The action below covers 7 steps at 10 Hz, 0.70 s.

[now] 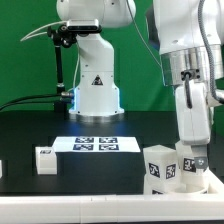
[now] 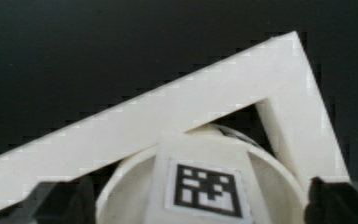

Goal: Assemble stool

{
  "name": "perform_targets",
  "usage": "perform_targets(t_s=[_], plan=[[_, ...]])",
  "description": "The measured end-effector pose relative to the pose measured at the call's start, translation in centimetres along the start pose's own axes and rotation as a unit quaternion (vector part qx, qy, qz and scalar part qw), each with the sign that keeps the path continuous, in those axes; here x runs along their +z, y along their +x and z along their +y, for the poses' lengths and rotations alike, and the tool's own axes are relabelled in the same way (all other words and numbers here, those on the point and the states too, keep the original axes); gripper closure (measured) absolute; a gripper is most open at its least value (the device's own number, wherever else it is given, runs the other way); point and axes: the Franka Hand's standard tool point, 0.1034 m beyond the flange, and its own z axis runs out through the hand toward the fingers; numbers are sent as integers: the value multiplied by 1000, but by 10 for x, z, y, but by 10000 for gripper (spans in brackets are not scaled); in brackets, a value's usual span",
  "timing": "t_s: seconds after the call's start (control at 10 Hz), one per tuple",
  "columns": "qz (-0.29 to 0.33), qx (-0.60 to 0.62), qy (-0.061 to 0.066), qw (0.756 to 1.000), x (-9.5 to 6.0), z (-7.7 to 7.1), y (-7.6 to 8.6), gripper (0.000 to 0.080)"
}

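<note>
leg-placing step, likely: a stool leg (image 2: 202, 185) stands in the border rails (image 2: 247, 90) corner, jaws apart either side, not clamping. next, rise straight without nudging it.

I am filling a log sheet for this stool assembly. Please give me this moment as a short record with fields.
tool: the tool is open, with one finger on each side of a part
part at tool: white stool part, tag facing the wrist camera, sitting in the corner of the white rails
contact: cannot tell whether the fingers touch the part
other part: small white leg, alone toward the exterior view's left
fixed board: marker board, flat on the black table
</note>
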Motion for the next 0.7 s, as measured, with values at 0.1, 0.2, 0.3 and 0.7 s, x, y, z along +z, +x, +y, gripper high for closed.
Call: perform_targets(t_s=[0.1,0.2,0.3,0.7], plan=[[-6,-43,1,999,-7,3,-7,165],[-9,-130,6,991,-17,4,-9,154],[-12,-184,11,983,-27,2,-11,154],[-5,-390,10,921,-34,5,-20,151]])
